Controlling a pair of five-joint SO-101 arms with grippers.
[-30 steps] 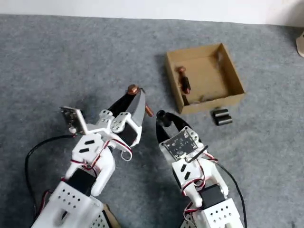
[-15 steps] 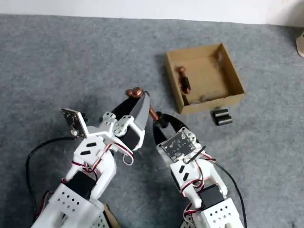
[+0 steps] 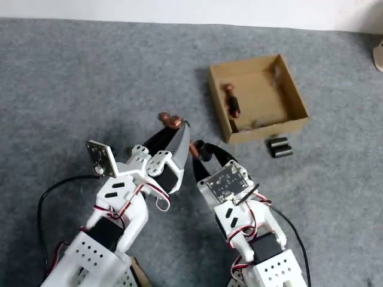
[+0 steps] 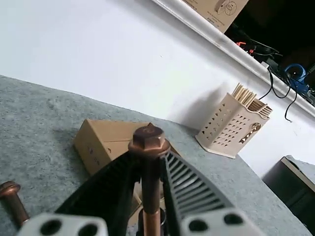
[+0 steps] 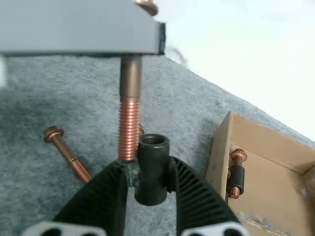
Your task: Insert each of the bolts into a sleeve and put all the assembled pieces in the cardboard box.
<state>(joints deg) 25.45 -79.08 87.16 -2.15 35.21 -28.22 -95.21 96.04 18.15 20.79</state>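
We start at the left gripper (image 4: 150, 158). Its jaws are closed to a narrow gap around the shank of a bolt (image 4: 149, 169), just under the hexagonal head, so the threaded end hangs free below the fingers. That grip leaves the whole thread clear to go into a sleeve.

Directly beneath it is the right gripper (image 5: 147, 179), clamped on a black sleeve (image 5: 151, 167). It holds the sleeve upright with the open mouth facing up towards the bolt, steadying it like a socket. In the right wrist view the bolt's tip sits just beside the sleeve's mouth, on its outer side. We judge it has not gone in yet, and the next move needs a small sideways correction before pushing down.

Compared with a second ago, the left gripper has swung the bolt across towards the right gripper. The thread was clearly apart from the sleeve then and now almost touches it. The right gripper has hardly moved.

Further out, beyond the left gripper, a second bolt (image 5: 66, 152) lies loose on the carpet (image 3: 90, 78). Past the right gripper sits the cardboard box (image 3: 263, 133) with two finished pieces (image 3: 231, 104) inside. Spare sleeves (image 3: 279, 147) lie just outside its near wall.
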